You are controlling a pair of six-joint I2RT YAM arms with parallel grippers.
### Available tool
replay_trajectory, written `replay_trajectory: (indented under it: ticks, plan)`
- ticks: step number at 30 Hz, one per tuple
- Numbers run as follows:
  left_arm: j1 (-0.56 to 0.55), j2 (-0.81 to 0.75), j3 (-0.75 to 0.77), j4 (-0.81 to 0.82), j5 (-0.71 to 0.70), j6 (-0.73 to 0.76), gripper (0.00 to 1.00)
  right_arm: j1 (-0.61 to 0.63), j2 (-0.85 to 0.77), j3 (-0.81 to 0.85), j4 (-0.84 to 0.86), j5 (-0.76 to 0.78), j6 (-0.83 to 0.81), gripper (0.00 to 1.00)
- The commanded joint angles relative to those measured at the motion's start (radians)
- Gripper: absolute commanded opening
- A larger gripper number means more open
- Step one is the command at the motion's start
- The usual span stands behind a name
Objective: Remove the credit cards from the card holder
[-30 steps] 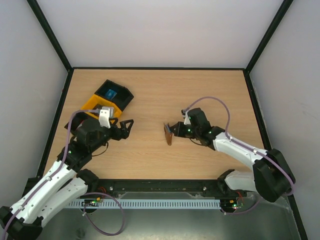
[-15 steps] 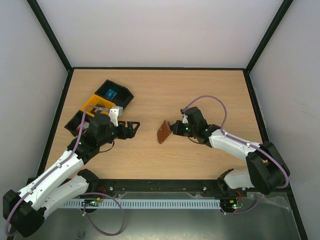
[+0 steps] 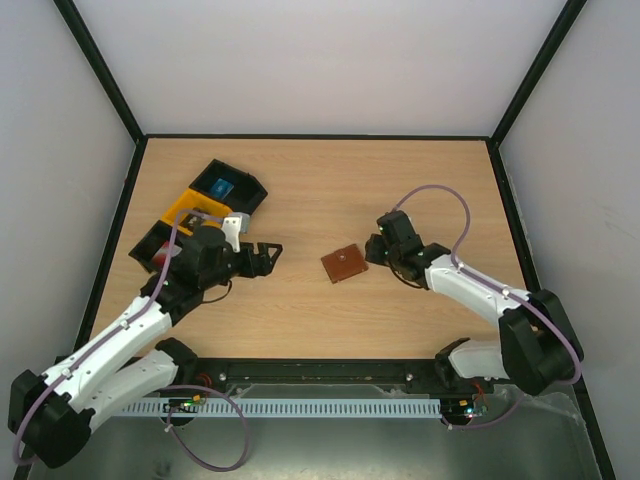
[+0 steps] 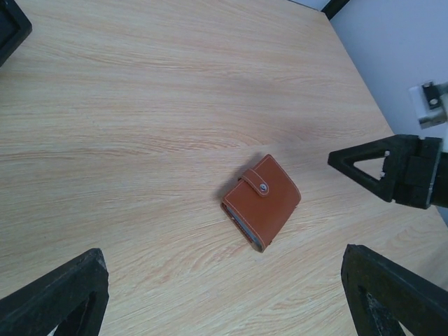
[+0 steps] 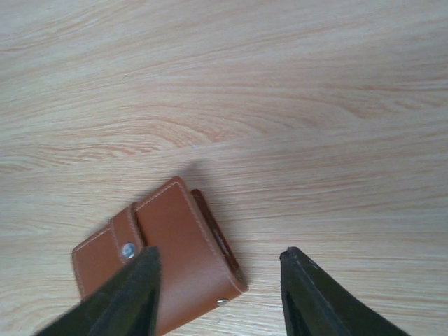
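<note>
Released by the right gripper [image 3: 372, 252], the small brown leather snap-tab card holder [image 3: 343, 264], which stood on edge a second ago, now lies flat and closed on the pale wooden table [image 3: 300, 180]. It sits just beside the parted right jaws and well apart from the left gripper [image 3: 268, 256], whose jaws are also apart. The credit cards are hidden inside.

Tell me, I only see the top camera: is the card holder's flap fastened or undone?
Observer: Fastened. In the left wrist view the tab on the card holder is snapped shut.
Operator: Are the covers gaping?
Observer: No, they lie together; only a thin greyish edge shows between them.
Operator: Is the right gripper gripping it?
Observer: No. The right wrist view shows the right gripper with fingers apart, the card holder lying flat on the table.
</note>
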Motion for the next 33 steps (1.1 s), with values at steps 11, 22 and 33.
replay_trajectory:
  ticks: [11,22,33]
  plan:
    - [-0.006,0.044,-0.064,0.070,0.025,0.000,0.94,-0.001,0.223,0.037,0.242,-0.220,-0.012,0.59]
    - [-0.005,0.041,-0.122,0.089,0.021,-0.039,0.94,0.044,0.386,0.095,0.299,-0.392,-0.138,0.58]
    - [-0.006,0.140,-0.127,0.144,0.023,-0.096,0.83,0.122,0.362,0.146,0.286,-0.449,-0.206,0.54]
